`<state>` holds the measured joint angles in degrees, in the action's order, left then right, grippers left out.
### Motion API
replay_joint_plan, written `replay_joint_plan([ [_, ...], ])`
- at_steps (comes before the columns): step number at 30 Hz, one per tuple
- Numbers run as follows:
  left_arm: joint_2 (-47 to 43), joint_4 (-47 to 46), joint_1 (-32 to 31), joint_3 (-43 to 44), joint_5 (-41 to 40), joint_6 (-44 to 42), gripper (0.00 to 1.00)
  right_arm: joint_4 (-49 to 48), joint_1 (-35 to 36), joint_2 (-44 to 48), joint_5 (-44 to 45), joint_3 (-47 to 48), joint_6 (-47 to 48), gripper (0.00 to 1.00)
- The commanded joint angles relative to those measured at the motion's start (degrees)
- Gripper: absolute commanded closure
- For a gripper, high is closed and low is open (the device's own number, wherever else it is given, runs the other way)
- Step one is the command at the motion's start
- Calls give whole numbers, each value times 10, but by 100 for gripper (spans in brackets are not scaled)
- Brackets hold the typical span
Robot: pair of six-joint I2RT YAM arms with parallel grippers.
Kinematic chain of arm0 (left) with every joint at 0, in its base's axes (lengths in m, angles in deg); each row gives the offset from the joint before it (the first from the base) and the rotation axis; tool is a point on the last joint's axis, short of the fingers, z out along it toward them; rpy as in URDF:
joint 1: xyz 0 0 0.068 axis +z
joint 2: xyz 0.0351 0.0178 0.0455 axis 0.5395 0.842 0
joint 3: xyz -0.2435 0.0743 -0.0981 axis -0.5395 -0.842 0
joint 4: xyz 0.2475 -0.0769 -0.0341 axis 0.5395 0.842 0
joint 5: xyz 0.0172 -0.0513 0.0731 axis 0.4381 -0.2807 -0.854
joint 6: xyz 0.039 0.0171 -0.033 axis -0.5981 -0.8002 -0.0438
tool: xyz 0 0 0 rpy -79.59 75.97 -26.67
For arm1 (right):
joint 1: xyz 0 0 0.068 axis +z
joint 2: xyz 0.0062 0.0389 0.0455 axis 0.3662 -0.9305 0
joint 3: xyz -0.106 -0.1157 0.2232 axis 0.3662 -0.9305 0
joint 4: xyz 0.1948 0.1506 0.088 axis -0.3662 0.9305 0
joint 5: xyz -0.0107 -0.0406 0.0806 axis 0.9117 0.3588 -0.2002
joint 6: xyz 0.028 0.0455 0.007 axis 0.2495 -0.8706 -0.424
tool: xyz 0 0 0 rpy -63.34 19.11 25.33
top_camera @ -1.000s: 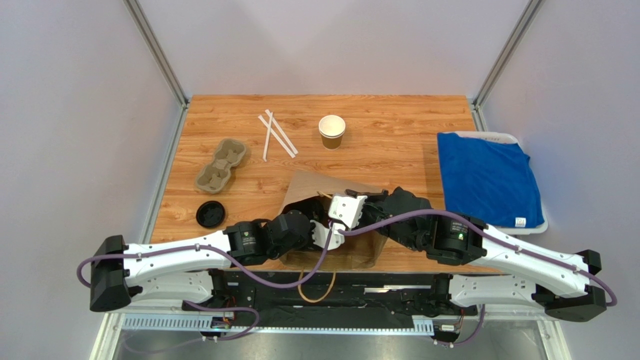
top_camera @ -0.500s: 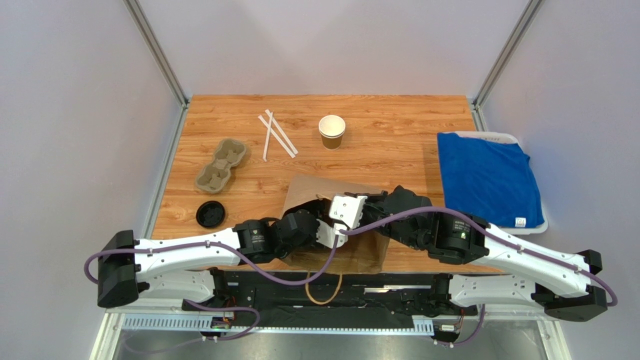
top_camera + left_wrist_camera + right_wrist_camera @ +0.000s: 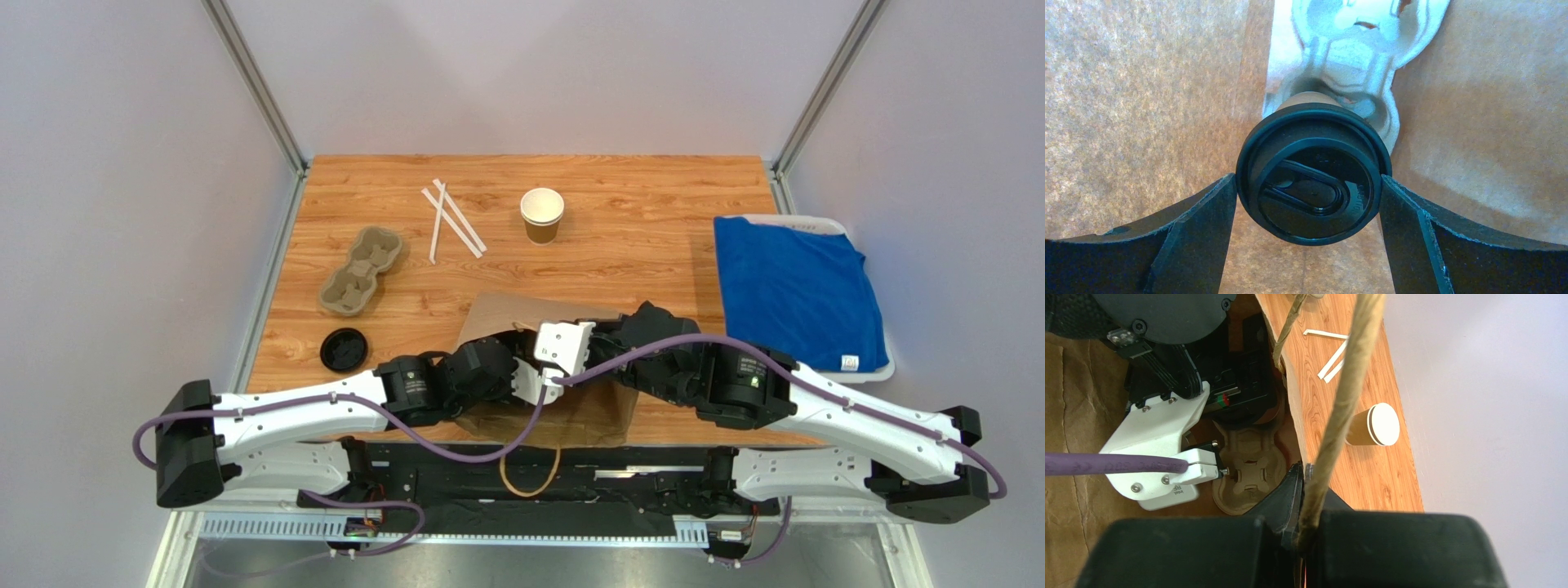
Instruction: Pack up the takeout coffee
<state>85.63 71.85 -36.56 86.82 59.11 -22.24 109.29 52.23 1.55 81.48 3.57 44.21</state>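
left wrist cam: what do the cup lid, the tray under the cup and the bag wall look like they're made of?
Lid: probably plastic. It is black, smooth and slightly glossy, with a crisply moulded rim and sip tab.
Tray: seems to be moulded paper pulp. It is pale grey and matte, with soft rounded ribs.
Bag wall: brown kraft paper. It is matte, with a speckled fibre texture and visible creases.

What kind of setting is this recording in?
Probably a robot test cell staged as a takeout-packing bench: plain grey partition walls around a wooden tabletop, with a brown kraft paper bag, a grey-brown moulded pulp cup carrier and a lidless brown paper cup laid out.
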Motion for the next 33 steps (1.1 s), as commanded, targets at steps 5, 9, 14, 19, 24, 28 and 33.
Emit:
replay_joint_plan([
  [5, -17, 33, 3, 11, 41, 15, 80, -19, 2, 3, -6, 27, -12, 100],
  [9, -5, 40, 3, 14, 44, 15, 80, -16, 3, 4, -7, 28, -12, 100],
  [14, 8, 61, 3, 29, 44, 20, 81, -18, 2, 8, -10, 26, -12, 100],
  [19, 27, 70, 7, 37, 39, 24, 81, -17, 2, 8, -17, 25, -12, 100],
  [24, 45, 81, 25, 58, 59, 33, 81, -11, 2, 9, -27, 22, -12, 100],
  [28, 46, 81, 34, 65, 91, 29, 81, -8, 0, 7, -38, 18, -7, 100],
  [33, 55, 99, 55, 84, 129, 26, 81, -3, -30, 1, -88, 26, -5, 100],
])
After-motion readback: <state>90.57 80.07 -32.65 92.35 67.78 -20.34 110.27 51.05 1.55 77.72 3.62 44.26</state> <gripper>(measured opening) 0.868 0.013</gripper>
